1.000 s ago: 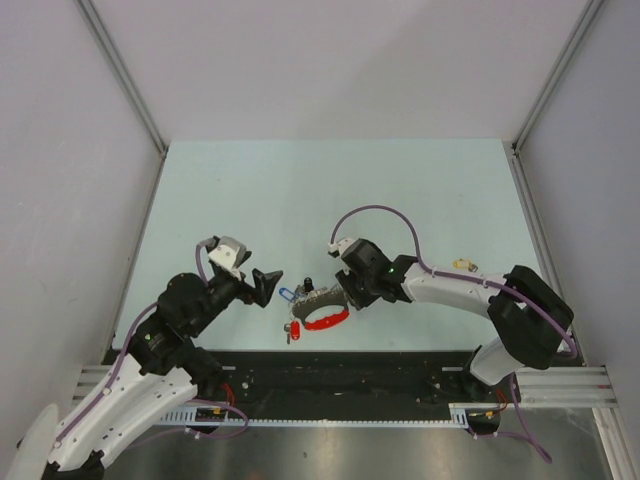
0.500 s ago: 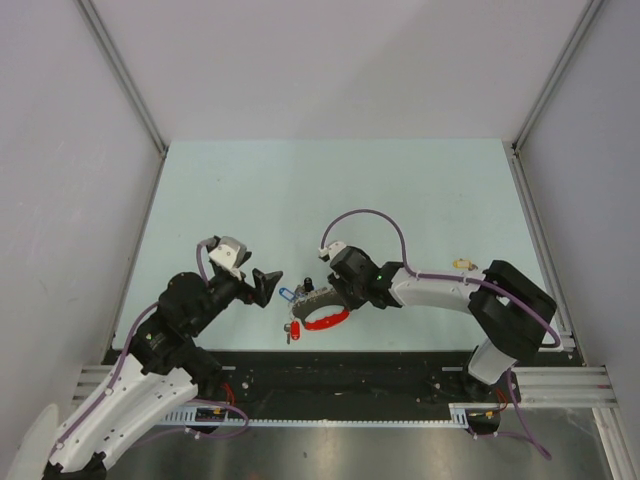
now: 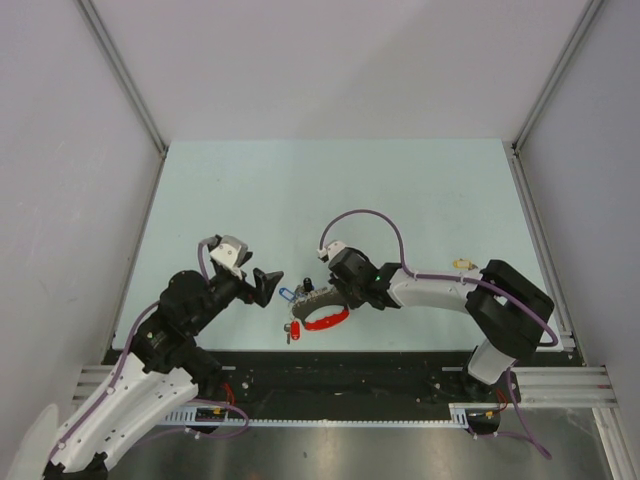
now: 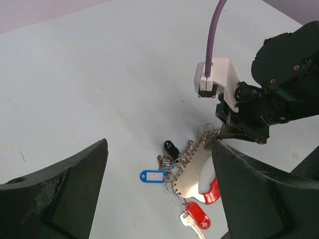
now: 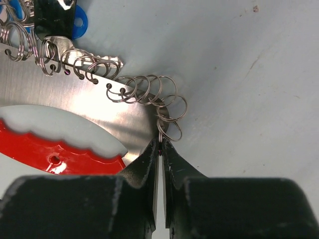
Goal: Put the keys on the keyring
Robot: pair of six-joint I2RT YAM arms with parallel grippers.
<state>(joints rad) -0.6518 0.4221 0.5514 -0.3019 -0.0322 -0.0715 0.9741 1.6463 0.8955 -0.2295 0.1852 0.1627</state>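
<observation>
The keyring (image 4: 192, 174) is a flat metal piece with a red curved end (image 4: 213, 190) and a row of small wire rings (image 5: 169, 122) along its edge. It lies at the table's near middle (image 3: 318, 306). Keys hang on it: a blue tag (image 4: 155, 176), a black-headed key (image 4: 171, 148) and a red-headed key (image 4: 197, 215). My right gripper (image 5: 159, 147) is shut, its tips pinching one end ring beside the metal piece (image 5: 75, 99). Open wide, my left gripper (image 4: 157, 194) hovers over the blue tag, just left of the bundle (image 3: 266, 285).
A small yellowish key (image 3: 462, 264) lies alone on the pale green table (image 3: 250, 200), just beyond my right forearm. Grey walls and metal rails enclose the table on three sides. The black base strip (image 3: 340, 370) runs along the near edge.
My right gripper has slid a little to the left and closed its jaws onto the end ring. The left arm and the key bundle have stayed put.
</observation>
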